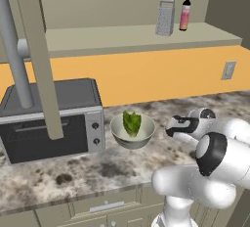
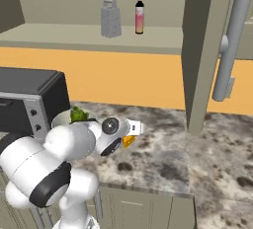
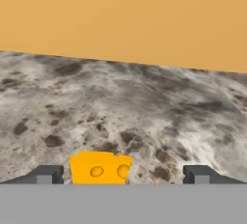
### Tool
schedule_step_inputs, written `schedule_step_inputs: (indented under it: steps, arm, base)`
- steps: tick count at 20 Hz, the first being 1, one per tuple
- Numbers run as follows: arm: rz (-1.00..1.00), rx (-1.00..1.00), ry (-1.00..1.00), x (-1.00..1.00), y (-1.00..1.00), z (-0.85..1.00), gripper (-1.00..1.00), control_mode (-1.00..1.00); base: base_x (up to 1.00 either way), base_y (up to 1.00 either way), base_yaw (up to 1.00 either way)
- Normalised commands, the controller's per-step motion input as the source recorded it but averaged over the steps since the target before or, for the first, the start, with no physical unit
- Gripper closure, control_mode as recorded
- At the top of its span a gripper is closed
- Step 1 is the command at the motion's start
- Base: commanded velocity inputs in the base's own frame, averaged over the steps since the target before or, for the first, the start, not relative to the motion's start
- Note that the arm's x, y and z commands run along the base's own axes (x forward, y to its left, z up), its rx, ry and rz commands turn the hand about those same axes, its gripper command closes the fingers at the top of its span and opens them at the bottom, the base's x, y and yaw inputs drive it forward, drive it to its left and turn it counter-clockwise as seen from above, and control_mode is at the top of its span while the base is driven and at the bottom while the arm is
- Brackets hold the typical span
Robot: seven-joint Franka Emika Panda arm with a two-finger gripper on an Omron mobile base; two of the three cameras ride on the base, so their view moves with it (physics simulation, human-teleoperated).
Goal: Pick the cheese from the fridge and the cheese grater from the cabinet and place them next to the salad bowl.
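In the hand view the gripper [image 3: 123,175] sat low over the mottled stone desk [image 3: 144,107], its two dark fingertips [image 3: 46,175] spread wide apart at the bottom of the frame. The cheese [image 3: 100,168], an orange wedge with round holes, stood between them at bottom centre, closer to the left tip, with a clear gap to the right tip; the gripper was released, not clamped on the wedge. An orange wall [image 3: 120,15] filled the upper part of that frame.

In the right base view a sliver of the cheese [image 2: 129,141] showed just under the wrist, near the centre, over the desk [image 2: 163,149]. The salad bowl [image 2: 69,117] with its green leaves lay just beyond the arm's white links, at centre left, beside the dark toaster oven [image 2: 27,99].

In the left base view the salad bowl [image 1: 132,130] stood at centre on the desk [image 1: 73,172], just right of the toaster oven [image 1: 49,118], with the arm's wrist near its right side. The cheese grater [image 1: 165,17] stood upright on the cabinet [image 1: 136,37] shelf at upper right, a pink bottle [image 1: 185,14] just to its right. An open cabinet door [image 1: 41,55] hung at upper left.
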Motion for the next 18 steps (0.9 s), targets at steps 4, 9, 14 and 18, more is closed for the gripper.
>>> schedule_step_inputs:
  steps: [4,9,14,18]
  arm:
    - [0.00,-0.03,0.02,-0.28,0.00,1.00,-1.00,-1.00]
    - [0.03,-0.02,0.06,-0.47,0.00,0.99,-1.00,-1.00]
    - [0.07,0.00,0.00,-0.46,0.00,1.00,-1.00,-1.00]
    - [0.05,0.00,0.00,-0.38,0.13,0.95,-1.00,-1.00]
  base:
    - [0.00,0.00,0.00]
    - [0.00,0.00,0.00]
    - [0.00,0.00,0.00]
    - [0.00,0.00,0.00]
